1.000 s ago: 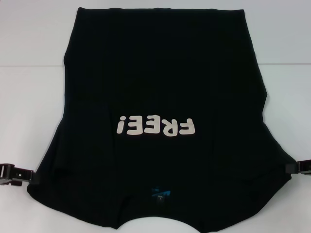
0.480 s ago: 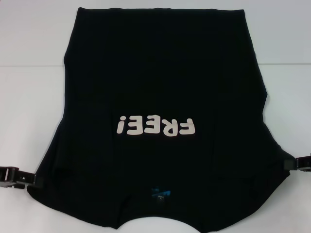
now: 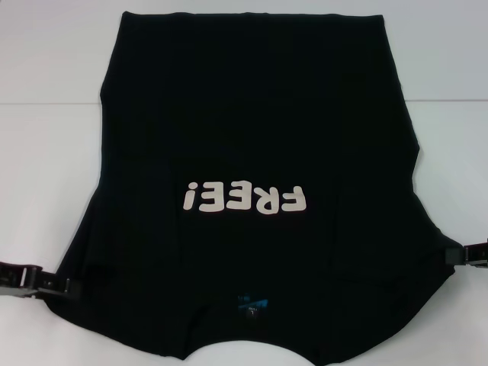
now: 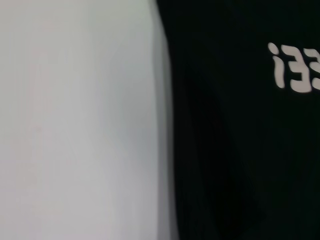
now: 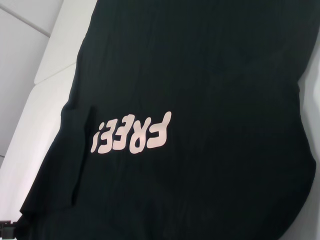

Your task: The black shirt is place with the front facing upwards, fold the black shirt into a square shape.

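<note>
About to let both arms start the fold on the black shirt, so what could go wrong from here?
1. The left gripper reaches the sleeve edge of the black shirt, while the right gripper sits higher at its sleeve; uneven pulls could skew the fold.
2. Both grippers are just at the edges of the cloth, so an edge might slip loose.
3. The collar end just reaches the near edge of the head view, so bunching there could go unnoticed.
</note>
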Robot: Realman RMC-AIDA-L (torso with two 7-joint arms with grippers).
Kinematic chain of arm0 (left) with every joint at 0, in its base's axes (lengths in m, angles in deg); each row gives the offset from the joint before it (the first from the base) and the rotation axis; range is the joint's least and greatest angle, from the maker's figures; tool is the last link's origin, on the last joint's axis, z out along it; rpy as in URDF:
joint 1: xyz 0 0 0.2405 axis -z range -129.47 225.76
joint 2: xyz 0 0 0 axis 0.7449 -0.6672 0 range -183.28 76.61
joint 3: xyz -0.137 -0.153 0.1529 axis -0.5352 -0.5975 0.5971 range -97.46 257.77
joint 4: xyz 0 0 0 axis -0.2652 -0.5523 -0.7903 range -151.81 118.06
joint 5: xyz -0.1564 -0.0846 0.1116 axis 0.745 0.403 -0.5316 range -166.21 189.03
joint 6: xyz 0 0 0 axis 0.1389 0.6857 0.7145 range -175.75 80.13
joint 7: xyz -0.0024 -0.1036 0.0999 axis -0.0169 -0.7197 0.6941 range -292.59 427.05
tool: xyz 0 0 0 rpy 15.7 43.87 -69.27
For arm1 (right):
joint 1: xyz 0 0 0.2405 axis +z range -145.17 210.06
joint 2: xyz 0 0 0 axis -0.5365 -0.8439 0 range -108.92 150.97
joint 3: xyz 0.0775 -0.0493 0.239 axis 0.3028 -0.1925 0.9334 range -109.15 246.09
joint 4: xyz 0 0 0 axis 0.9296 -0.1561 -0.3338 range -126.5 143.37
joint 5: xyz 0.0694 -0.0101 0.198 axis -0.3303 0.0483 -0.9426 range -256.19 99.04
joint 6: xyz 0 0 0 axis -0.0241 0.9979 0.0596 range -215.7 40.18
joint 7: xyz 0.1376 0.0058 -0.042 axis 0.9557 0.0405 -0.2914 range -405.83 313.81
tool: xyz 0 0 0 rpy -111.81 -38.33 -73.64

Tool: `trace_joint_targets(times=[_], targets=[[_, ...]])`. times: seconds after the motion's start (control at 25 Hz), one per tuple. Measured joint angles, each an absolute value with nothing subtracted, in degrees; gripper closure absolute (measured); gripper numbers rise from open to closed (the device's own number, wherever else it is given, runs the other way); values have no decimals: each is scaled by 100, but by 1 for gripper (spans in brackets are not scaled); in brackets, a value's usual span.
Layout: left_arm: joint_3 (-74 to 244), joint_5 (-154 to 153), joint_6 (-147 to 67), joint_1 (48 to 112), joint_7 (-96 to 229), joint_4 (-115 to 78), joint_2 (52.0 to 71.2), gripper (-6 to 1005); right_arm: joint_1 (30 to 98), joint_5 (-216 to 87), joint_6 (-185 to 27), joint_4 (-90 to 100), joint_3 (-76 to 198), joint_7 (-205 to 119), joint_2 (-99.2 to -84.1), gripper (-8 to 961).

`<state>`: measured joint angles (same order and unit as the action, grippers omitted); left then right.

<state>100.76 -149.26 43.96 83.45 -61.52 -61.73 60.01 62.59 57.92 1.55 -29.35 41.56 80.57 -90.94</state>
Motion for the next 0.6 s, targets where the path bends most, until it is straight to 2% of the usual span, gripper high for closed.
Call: trace_joint_targets(times=[0.4, 0.6], targets=[[10125, -14889, 4455, 8432, -6122, -6028, 5971, 384, 6215, 5791, 147, -2936, 4191, 8043, -9088, 933], [10127, -14888, 4434, 8435, -6089, -6029, 5969, 625, 6206, 5782, 144, -2936, 4196, 8040, -9086, 933]])
